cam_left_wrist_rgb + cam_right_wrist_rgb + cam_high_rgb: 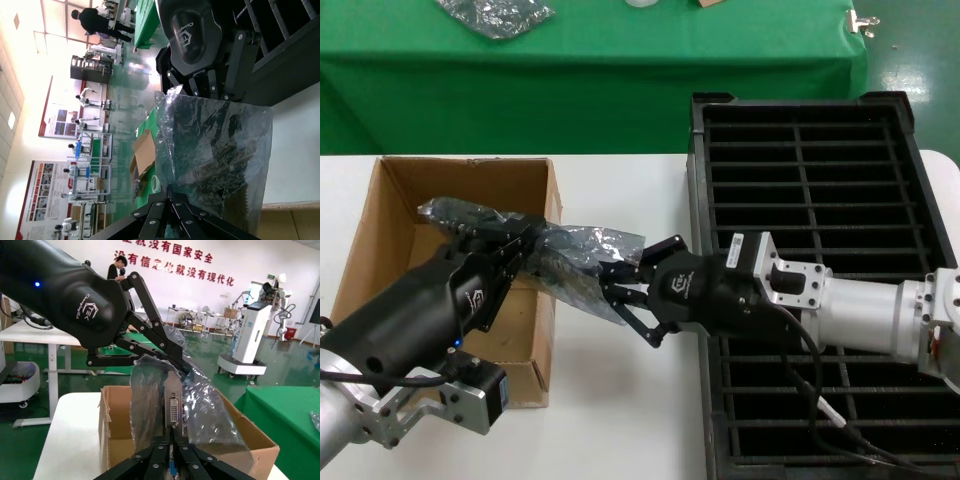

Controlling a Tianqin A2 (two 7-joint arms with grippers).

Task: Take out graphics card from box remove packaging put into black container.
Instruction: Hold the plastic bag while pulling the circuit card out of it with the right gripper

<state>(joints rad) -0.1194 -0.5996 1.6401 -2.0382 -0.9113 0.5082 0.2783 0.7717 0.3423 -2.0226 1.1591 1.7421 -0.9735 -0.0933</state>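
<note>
Our right gripper (618,292) pinches one end of the anti-static bag (582,258), jaws closed down on the plastic and, by the right wrist view, on the silver bracket of the graphics card (173,405) inside it. Our left gripper (523,240) is clamped around the middle of the bag, by the right wall of the cardboard box (380,215). The bagged card hangs stretched between us, above the box's right wall and the white table (610,410), just beside the black slotted tray (800,150).

The main risk we see is in the pull. If our right jaws grip only film and not the bracket, the bag may stretch or tear while the card stays inside. If our left grip catches the board through the plastic, both grips will fight and nothing will slide free. A slipping card would drop to the table or the box edge.

A second crumpled silver bag (495,14) lies on the green table (620,80) beyond.
</note>
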